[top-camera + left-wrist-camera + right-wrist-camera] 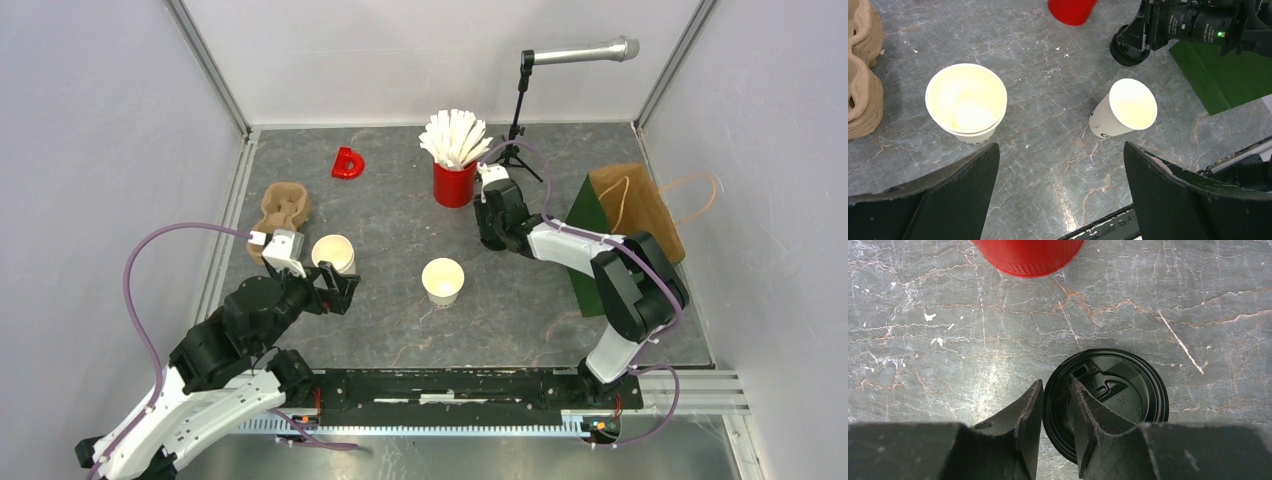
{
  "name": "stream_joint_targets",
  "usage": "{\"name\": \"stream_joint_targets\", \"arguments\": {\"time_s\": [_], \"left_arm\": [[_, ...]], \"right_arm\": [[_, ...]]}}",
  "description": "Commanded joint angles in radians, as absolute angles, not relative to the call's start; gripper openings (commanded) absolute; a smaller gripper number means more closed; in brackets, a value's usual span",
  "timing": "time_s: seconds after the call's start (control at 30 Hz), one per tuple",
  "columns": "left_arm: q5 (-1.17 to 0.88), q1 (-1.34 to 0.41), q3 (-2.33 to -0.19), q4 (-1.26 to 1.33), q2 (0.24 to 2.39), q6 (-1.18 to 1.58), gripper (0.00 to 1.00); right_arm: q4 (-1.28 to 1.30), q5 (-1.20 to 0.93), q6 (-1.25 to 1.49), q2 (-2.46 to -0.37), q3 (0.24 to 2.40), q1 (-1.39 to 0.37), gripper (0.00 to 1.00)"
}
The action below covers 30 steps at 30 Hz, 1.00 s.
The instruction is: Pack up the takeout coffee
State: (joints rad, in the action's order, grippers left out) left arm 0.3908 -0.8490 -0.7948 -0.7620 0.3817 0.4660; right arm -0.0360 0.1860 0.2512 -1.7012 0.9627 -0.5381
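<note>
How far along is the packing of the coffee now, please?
Done: nothing yet. The left cup and the middle cup stand open on the table, and the carrier is empty. In hand: the jaws of the right gripper straddle the black lid rim; grip unconfirmed. The left gripper hovers open. Left: lidding, packing.

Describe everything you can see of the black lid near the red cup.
The lid is round, glossy black plastic with a raised rim and a moulded sip opening in its face. It lies flat on the grey marbled table, apart from the red cup. The right tool straddles its rim, one finger outside the edge and one over the face. Whether they pinch it cannot be told.
</note>
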Motion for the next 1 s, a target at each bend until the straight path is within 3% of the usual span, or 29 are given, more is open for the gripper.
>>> {"name": "stream_joint_targets", "arguments": {"time_s": [0.0,0.97], "left_arm": [[0.396,-0.853,-0.797,-0.744,0.378,0.480,1.00],[0.391,-0.853,-0.798,-0.743,0.383,0.480,1.00]], "right_arm": [[-0.052,0.203,0.264,-1.707,1.006,-0.546,0.33],[-0.002,0.235,0.279,-1.745,1.052,-0.555,0.30]]}}
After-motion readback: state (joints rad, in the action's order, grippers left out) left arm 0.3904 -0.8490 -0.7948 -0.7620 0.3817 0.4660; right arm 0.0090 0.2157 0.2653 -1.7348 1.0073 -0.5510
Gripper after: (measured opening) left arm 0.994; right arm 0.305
